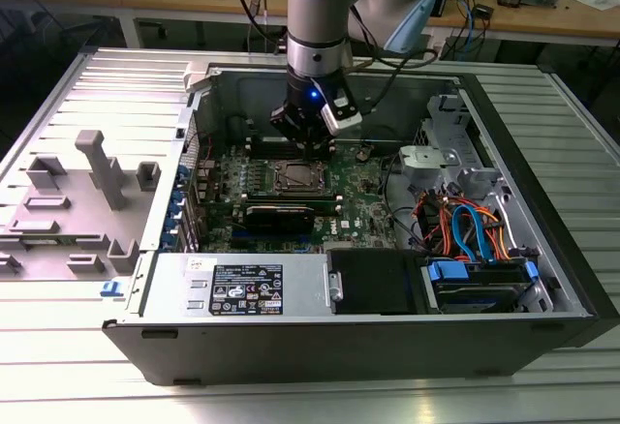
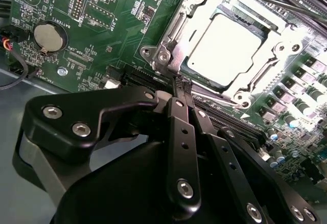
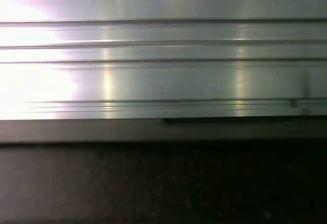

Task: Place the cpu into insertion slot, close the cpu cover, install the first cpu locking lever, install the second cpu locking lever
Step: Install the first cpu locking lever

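Observation:
The cpu (image 2: 222,47), a pale silver square, lies in the insertion slot (image 1: 296,177) in the middle of the green board. The cpu cover (image 2: 255,78) is folded down flat around it, so the chip shows through its window. A thin lever rod (image 2: 265,1) runs along the far side of the socket. My gripper (image 2: 181,84) is shut, with its black fingertips pressed together right at the socket's near edge, beside a corner screw (image 2: 162,56). I see nothing held between them. In the exterior view the gripper (image 1: 308,151) hangs straight down over the socket's back edge.
The open computer case (image 1: 542,201) walls in the board. A power supply box (image 1: 247,288) and a black cover (image 1: 373,279) lie along the front, with cables (image 1: 465,230) and a drive at the exterior view's right. A coin battery (image 2: 50,36) sits on the board. Grey fixtures (image 1: 102,167) stand outside.

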`<state>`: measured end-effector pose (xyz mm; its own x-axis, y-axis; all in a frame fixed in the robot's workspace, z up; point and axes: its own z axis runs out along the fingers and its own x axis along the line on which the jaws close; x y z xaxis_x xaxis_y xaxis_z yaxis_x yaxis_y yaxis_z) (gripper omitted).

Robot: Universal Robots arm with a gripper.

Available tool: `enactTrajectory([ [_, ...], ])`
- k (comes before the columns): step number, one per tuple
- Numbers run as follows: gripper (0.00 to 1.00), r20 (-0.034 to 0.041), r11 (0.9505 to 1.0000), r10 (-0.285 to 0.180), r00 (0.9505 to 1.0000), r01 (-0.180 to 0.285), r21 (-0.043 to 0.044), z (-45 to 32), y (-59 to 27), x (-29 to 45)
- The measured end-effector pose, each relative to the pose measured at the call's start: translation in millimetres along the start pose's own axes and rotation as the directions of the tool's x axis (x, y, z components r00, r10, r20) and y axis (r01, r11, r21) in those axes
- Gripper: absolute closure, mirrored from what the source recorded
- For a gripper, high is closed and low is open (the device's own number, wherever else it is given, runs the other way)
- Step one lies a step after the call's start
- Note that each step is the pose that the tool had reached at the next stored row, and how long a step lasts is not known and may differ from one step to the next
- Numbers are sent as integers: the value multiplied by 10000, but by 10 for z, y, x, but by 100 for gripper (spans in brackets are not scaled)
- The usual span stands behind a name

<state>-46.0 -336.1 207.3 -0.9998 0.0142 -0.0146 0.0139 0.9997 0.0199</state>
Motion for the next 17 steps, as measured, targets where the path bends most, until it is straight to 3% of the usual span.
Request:
enactTrajectory([
  [17, 89, 6, 10000, 2, 10000, -2, 1, -10, 13, -5],
])
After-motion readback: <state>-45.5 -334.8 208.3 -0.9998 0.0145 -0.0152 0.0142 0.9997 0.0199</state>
